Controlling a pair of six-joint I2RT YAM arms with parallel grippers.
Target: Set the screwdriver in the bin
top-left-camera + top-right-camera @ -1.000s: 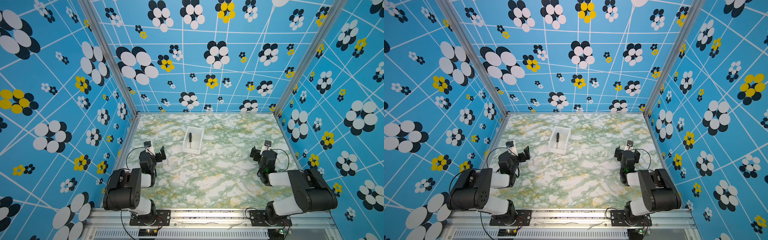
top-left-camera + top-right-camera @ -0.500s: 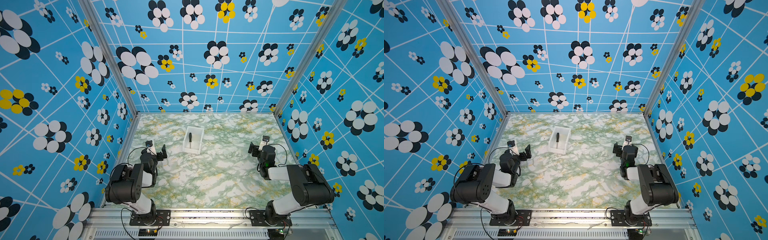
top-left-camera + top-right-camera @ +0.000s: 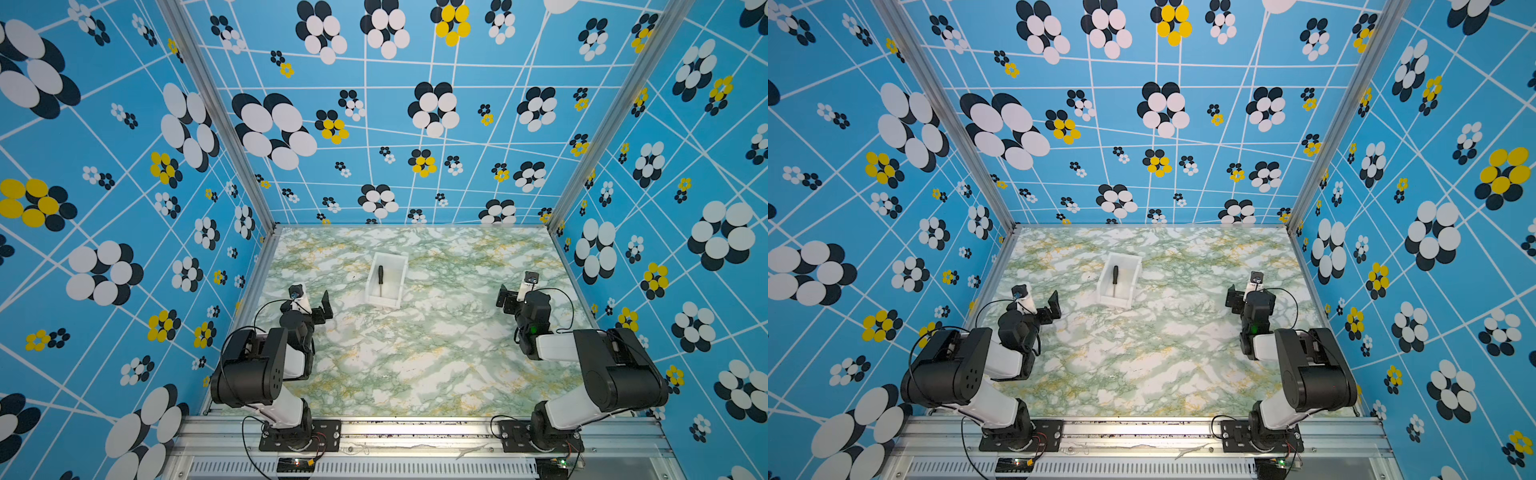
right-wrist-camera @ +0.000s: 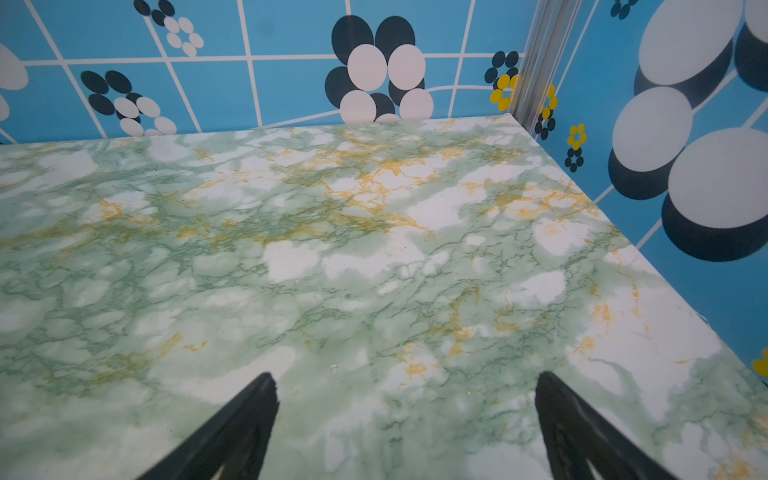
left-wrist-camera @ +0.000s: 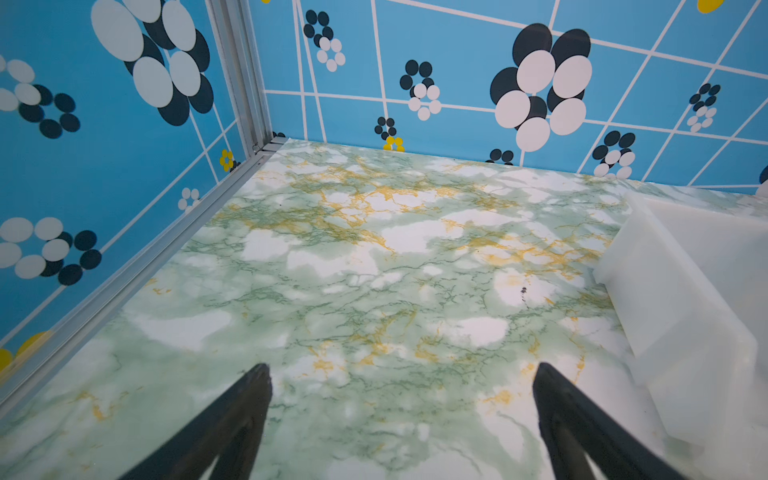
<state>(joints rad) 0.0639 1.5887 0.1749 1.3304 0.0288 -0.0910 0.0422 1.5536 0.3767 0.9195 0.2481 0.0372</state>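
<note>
The white bin [image 3: 398, 291] [image 3: 1130, 291] stands on the marble table, left of the middle. Inside it the screwdriver [image 3: 380, 277] [image 3: 1115, 276] lies flat, black handle toward the back wall. My left gripper [image 3: 323, 307] [image 3: 1051, 308] hovers low to the left of the bin, apart from it, open and empty. In the left wrist view its fingers [image 5: 245, 399] spread wide over bare marble, with the bin's wall [image 5: 681, 320] off to one side. My right gripper [image 3: 508, 300] [image 3: 1235, 299] [image 4: 405, 380] is far right, open, nothing between its fingers.
Blue flowered walls [image 3: 124, 249] close in the table [image 3: 415, 357] on three sides, with metal posts in the back corners. Both arm bases [image 3: 299, 432] are bolted to a rail along the front edge.
Both arms have hardly moved over the last half second. The screwdriver has stayed in the bin and both grippers have stayed open.
</note>
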